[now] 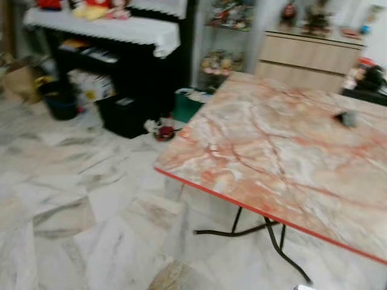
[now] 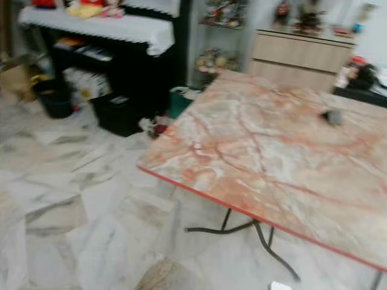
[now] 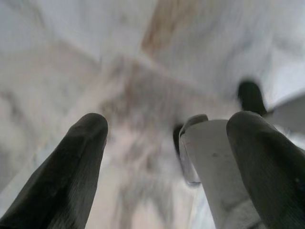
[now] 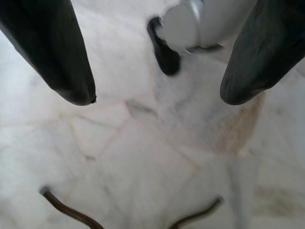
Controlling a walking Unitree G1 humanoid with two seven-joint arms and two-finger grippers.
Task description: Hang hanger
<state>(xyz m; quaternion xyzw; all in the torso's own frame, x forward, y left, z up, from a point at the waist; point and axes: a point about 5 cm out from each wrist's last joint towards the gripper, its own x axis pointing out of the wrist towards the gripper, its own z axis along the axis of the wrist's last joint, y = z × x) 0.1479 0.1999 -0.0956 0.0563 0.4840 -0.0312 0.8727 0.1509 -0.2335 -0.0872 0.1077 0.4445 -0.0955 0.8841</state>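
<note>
Head views blurred. Far left: a black piano (image 1: 130, 66) under a white lace cover (image 1: 115, 27), soft toys on top. At its foot, a dark bucket (image 1: 60, 104) on the marble floor (image 1: 72, 205), then a black box (image 1: 124, 115) and a green bin (image 1: 186, 104). Behind these, a shelf of ornaments (image 1: 219, 60). Far right: a pale wood dresser (image 1: 308, 57).

Right half of the scene: a pink-veined marble tabletop (image 1: 272, 151) with a red edge, on black folding legs (image 1: 272, 238). A small dark grey object (image 1: 347, 118) lies on its far right part; too blurred to name.

Hanger: cannot be picked out anywhere.

Left hand (image 3: 167, 143): released, fingers apart, grasping nothing, pointed down at the floor. Right hand (image 4: 157, 95): likewise spread and unloaded above the floor, with thin dark bent legs at the frame edge.
</note>
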